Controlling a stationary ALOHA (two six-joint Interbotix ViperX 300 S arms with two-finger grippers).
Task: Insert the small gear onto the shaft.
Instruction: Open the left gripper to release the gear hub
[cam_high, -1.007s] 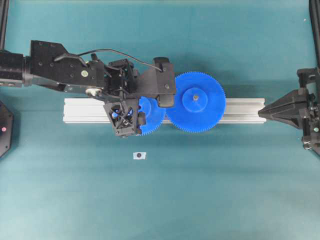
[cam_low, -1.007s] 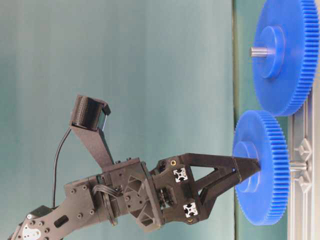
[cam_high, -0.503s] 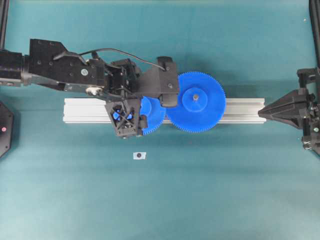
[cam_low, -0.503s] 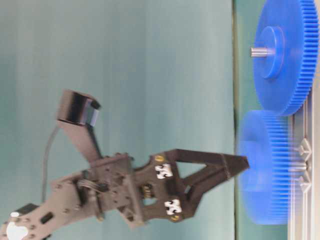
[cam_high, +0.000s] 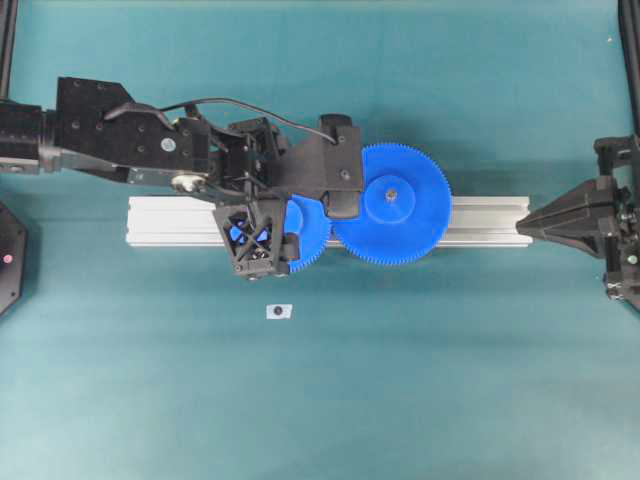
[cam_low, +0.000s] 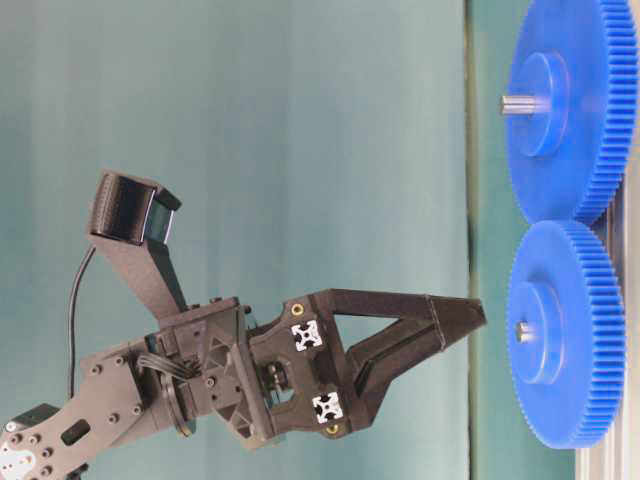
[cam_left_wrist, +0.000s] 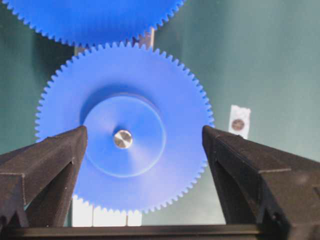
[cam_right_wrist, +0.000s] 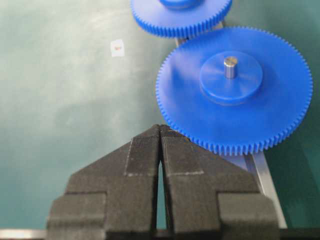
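A robotics lab test bench, as I see it from my remote station.

I'm looking at a plain teal bench with nothing homely on it: two black arms reach in from left and right, each with a 3D-printed gripper, left gripper, right gripper. A ribbed aluminium rail lies across the middle carrying blue plastic gears. Black frame posts stand at the far corners, a fixed experimental cell.

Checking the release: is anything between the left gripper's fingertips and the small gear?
No. The table-level view shows only bare teal backdrop between the left gripper and the small gear, which sits on its shaft.
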